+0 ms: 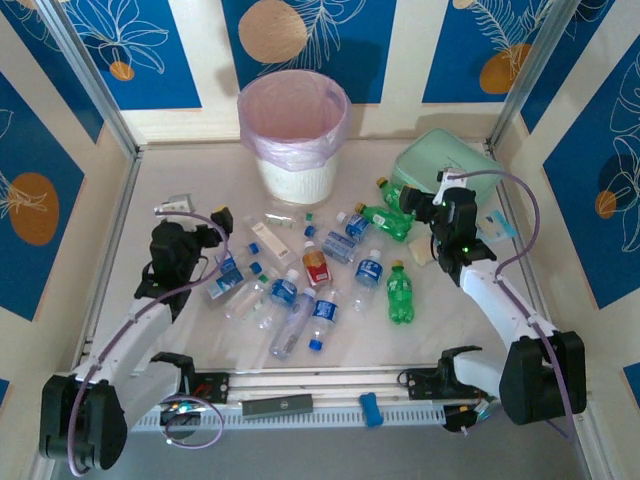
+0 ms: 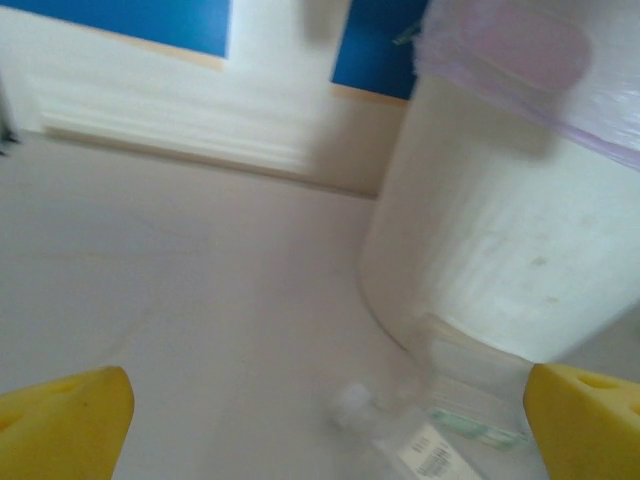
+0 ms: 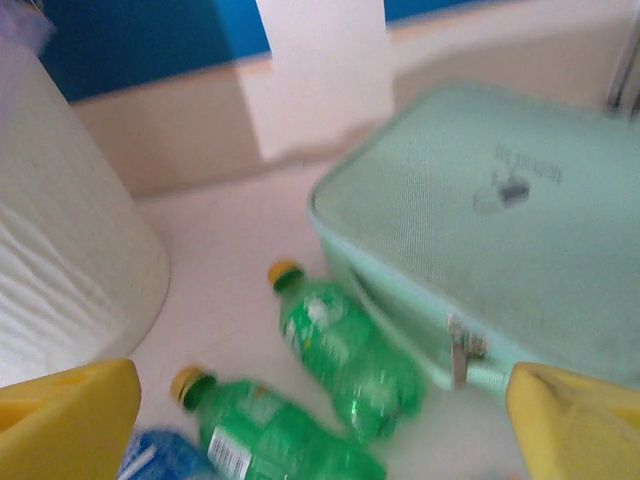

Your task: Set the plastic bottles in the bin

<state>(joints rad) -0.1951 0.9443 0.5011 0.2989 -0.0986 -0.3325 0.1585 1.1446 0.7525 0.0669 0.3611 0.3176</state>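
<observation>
The left end effector (image 2: 320, 430) gapes wide, holding nothing, facing the bin (image 2: 500, 250) at twelve o'clock on the desk (image 2: 180, 280). The right end effector (image 3: 320, 425), equally wide and empty, points at two green bottles (image 3: 345, 345) beside the mint pouch (image 3: 500, 230) at two o'clock. Other plastic bottles (image 1: 322, 318) lie scattered mid-desk.

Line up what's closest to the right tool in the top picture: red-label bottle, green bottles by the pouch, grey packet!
1. Green bottles, right beside the right tool, by the pouch.
2. Red-label bottle, table middle.
3. Grey packet, far left.
</observation>
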